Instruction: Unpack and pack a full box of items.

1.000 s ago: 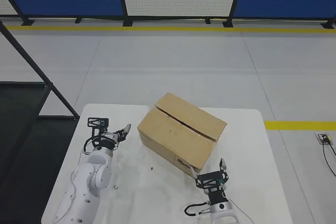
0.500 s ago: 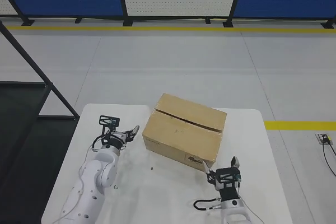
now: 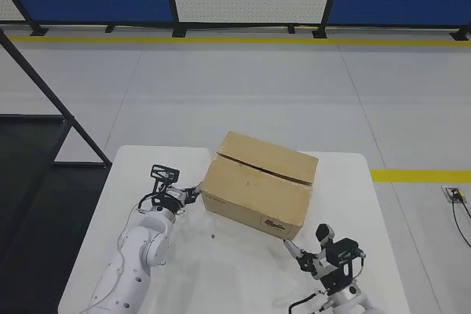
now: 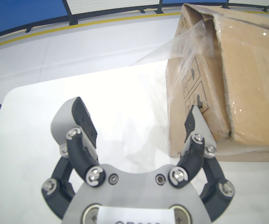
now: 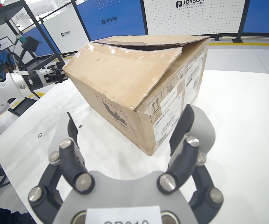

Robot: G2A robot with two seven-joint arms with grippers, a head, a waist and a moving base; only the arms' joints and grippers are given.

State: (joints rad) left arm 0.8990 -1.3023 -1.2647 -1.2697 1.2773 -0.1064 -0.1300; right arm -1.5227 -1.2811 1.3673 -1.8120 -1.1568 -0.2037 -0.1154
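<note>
Top view: a brown box [image 3: 259,187] sits mid-table [image 3: 220,267], its long axis running across the table with the right end a little nearer the robot. The seam between its top flaps [image 3: 267,161] follows that axis. The left gripper [image 3: 190,194] is level with the box's left end, forearm stretched along the table. The right gripper [image 3: 308,242] sits just off the near right corner, its fingers spread.

Left wrist view: the left gripper [image 4: 136,108] is released, holding nothing. One finger [image 4: 192,117] lies against the end face of the box [image 4: 246,82]; the other stands apart over the table [image 4: 43,108]. Loose clear tape [image 4: 185,47] hangs off that end.

Right wrist view: the right gripper [image 5: 128,124] is released and empty, with the near corner of the box [image 5: 125,80] between its spread fingers and untouched. The nearer flap [image 5: 129,52] stands slightly raised, leaving a dark gap along the seam. Labels [image 5: 169,108] cover the end face. Beyond the far end, the left gripper [image 5: 55,75] points at the box. A small ring [image 5: 40,135] lies on the table [image 5: 242,117].
</note>
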